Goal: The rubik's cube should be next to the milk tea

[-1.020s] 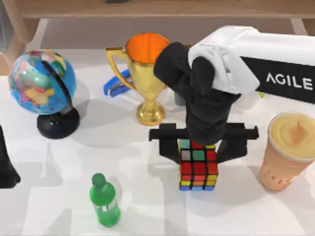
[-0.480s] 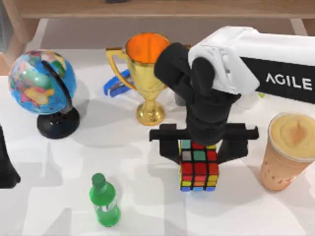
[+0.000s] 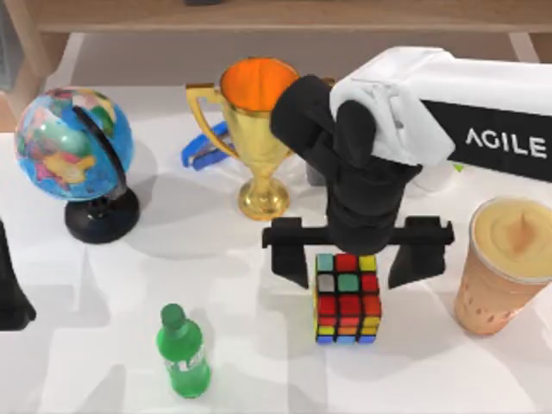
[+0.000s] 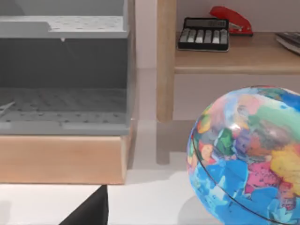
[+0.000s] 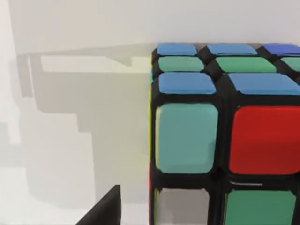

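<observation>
The rubik's cube (image 3: 347, 297) stands on the white table, a short gap left of the milk tea (image 3: 507, 263), a peach cup with a creamy drink. My right gripper (image 3: 354, 266) hovers over the cube's far side, open, its black fingers (image 3: 293, 259) spread clear of both cube sides. Close up in the right wrist view, the rubik's cube (image 5: 225, 136) shows blue, teal, red and green stickers, with one dark fingertip (image 5: 105, 208) off to its side. My left arm (image 3: 10, 293) is parked at the table's left edge.
A gold trophy (image 3: 254, 138) stands behind the cube, with a blue stapler (image 3: 203, 151) beside it. A globe (image 3: 78, 155) sits at the far left and a green bottle (image 3: 183, 352) near the front. Shelving with a calculator (image 4: 203, 33) lies beyond the table.
My right gripper's fingers, pressed against the cube's sides before, have spread apart and let it go. The cube now sits slightly lower in the top view.
</observation>
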`<state>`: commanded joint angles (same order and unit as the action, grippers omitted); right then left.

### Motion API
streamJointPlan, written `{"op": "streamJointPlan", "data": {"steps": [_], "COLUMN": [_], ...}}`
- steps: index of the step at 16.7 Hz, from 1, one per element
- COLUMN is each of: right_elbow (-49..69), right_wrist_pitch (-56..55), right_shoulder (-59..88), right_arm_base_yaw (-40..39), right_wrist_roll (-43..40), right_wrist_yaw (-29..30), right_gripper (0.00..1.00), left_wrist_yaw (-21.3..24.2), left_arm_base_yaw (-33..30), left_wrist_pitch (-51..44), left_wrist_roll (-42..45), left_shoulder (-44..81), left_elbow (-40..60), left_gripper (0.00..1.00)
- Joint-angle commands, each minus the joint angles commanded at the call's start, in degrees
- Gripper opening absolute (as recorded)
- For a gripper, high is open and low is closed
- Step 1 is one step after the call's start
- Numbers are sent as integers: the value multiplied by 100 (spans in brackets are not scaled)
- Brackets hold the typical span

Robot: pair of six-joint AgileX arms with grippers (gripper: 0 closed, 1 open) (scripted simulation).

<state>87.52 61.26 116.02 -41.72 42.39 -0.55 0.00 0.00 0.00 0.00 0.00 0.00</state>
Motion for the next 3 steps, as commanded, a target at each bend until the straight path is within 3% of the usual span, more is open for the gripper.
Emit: {"op": "streamJointPlan", "data": {"steps": [3], "right_elbow": [0], "right_wrist_pitch": [0], "right_shoulder": [0], "right_arm_base_yaw": [0], "right_wrist_roll": [0], "right_wrist_yaw": [0], "right_gripper": [100], "left_wrist_yaw": [0], "left_arm_base_yaw": [0], "left_wrist_pitch": [0], "left_wrist_roll": [0], "left_shoulder": [0], "left_elbow": [0], "left_gripper": [100]}}
